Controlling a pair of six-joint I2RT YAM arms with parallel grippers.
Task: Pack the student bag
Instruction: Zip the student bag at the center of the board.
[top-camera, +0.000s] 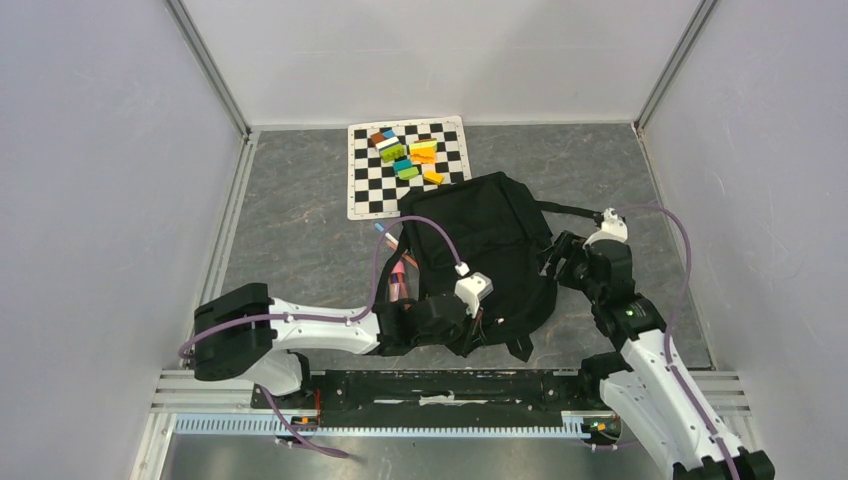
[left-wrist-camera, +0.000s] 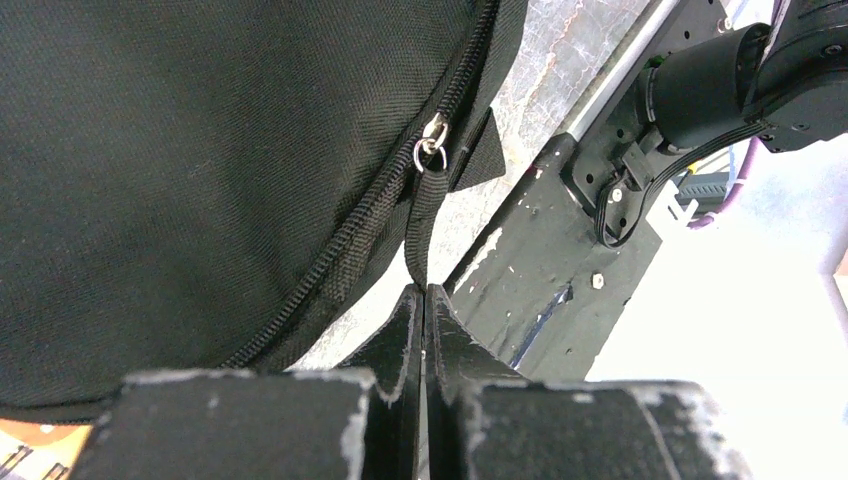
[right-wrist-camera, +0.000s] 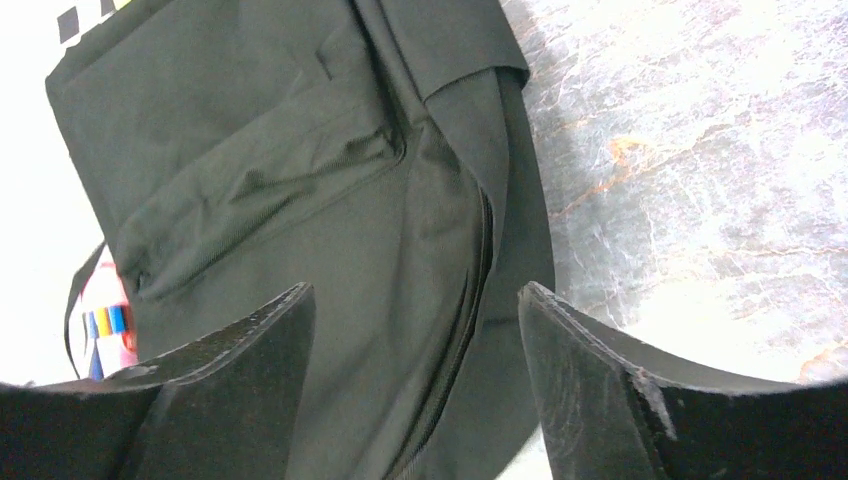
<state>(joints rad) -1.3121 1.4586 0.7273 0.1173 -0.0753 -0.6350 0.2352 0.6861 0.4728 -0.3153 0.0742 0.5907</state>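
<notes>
- the student bag lies flat mid-table, at 5 o'clock of the checkered mat.
- my left gripper is pinched tight on the zip pull strap, at the bag's 6 o'clock edge.
- my right gripper hangs wide at the bag's 3 o'clock side and holds nothing.
- i think the bag is soft and floppy, so the strap is the best place to hold it.

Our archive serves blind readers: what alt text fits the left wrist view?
The left arm's jaws are shut on a black webbing pull strap attached to the metal zip slider of the large black fabric backpack. Grey marbled table and a black base rail lie beyond.
</notes>
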